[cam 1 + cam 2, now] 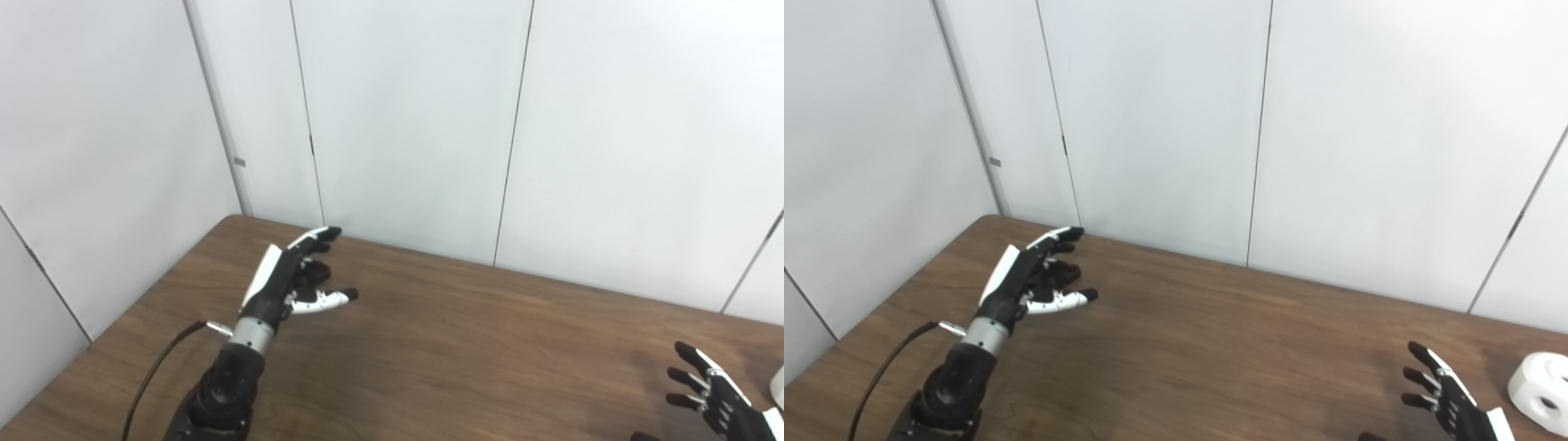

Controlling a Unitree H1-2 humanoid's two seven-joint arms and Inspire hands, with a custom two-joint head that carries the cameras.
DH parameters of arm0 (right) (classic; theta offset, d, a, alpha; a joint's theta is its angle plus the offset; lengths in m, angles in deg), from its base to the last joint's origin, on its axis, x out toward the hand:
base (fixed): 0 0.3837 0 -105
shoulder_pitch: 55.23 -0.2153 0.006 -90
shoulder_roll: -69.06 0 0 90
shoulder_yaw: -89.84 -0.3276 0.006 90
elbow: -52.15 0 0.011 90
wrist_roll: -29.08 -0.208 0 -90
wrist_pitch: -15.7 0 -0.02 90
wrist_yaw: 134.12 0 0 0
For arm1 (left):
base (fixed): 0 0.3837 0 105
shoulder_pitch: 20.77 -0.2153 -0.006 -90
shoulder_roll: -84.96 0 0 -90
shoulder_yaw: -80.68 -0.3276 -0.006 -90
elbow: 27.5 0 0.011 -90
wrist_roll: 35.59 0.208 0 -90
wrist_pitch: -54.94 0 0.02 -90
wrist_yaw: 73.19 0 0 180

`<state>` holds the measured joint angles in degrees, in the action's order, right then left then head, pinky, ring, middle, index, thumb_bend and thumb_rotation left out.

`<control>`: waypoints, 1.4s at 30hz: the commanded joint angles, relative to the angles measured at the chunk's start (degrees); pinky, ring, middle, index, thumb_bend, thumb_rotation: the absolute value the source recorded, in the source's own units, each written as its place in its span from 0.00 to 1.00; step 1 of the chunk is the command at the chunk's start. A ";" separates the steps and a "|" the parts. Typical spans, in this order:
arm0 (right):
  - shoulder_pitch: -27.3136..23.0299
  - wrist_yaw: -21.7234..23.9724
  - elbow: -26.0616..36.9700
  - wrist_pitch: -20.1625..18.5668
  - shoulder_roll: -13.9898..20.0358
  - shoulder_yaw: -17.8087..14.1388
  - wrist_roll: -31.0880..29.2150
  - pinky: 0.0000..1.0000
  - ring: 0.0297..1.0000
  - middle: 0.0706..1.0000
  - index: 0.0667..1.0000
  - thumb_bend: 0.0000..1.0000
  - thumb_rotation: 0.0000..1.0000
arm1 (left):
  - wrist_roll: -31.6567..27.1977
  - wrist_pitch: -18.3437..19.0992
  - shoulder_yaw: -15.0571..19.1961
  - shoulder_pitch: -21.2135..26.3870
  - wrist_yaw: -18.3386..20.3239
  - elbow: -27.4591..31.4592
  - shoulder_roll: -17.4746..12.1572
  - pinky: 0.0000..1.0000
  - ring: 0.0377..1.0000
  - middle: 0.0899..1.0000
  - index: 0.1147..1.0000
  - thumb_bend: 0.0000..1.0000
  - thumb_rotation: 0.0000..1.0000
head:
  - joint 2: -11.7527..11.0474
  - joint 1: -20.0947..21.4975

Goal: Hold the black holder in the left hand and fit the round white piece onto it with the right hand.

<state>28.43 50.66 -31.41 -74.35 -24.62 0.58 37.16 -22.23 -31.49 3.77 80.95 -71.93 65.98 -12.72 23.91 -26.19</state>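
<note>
Both robot hands are empty: the left robot hand [288, 278] is held up above the far left part of the brown wooden bench [465, 355], fingers spread apart and thumb pointing toward the middle, nothing between them; the right robot hand [1448, 398] sits low at the near right edge of the view, its fingers likewise fanned out and holding nothing. The round white piece [1540, 383] lies on the bench just to the right of the right robot hand, near it but not touching; it is a chunky white block with rounded edges and holes in its faces, and it shows clearly only in the right eye view, with a bare sliver at the frame edge in the left eye view. No black holder can be seen anywhere in either view, so where it lies cannot be told; it may sit below the frame or off to one side. By my reading the task is at its very start, with neither part picked up. The next move seems to call for the left robot hand to find and close on the holder, wherever it is, while the right robot hand shifts a little to its right and lowers over the white piece, closing around its rounded sides. A grip across the curved faces could slip, so the fingers would do well to settle on flatter sides.
</note>
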 commanded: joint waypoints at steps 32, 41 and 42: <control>-1.58 1.13 5.56 -2.54 1.17 -0.79 -0.76 0.71 0.83 0.90 0.88 0.67 0.00 | 20.21 15.77 -7.23 6.05 0.70 -8.24 -15.65 0.95 1.00 1.00 0.88 1.00 0.44 | 1.64 0.60; -1.17 1.20 7.04 -3.89 1.31 -0.96 -0.57 0.72 0.83 0.90 0.88 0.68 0.00 | 20.74 19.40 -10.08 5.95 2.99 -9.13 -16.38 0.99 1.00 1.00 0.87 1.00 0.48 | 2.14 0.85; -1.14 1.18 7.15 -4.02 1.32 -0.98 -0.50 0.72 0.83 0.90 0.88 0.68 0.00 | 20.74 19.53 -10.26 5.99 2.99 -9.42 -16.29 0.99 1.00 1.00 0.87 1.00 0.48 | 2.14 0.85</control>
<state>28.45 51.70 -26.41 -79.01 -24.23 0.09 36.89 -2.67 -12.05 -6.80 84.60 -68.21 56.17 -26.57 26.02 -25.40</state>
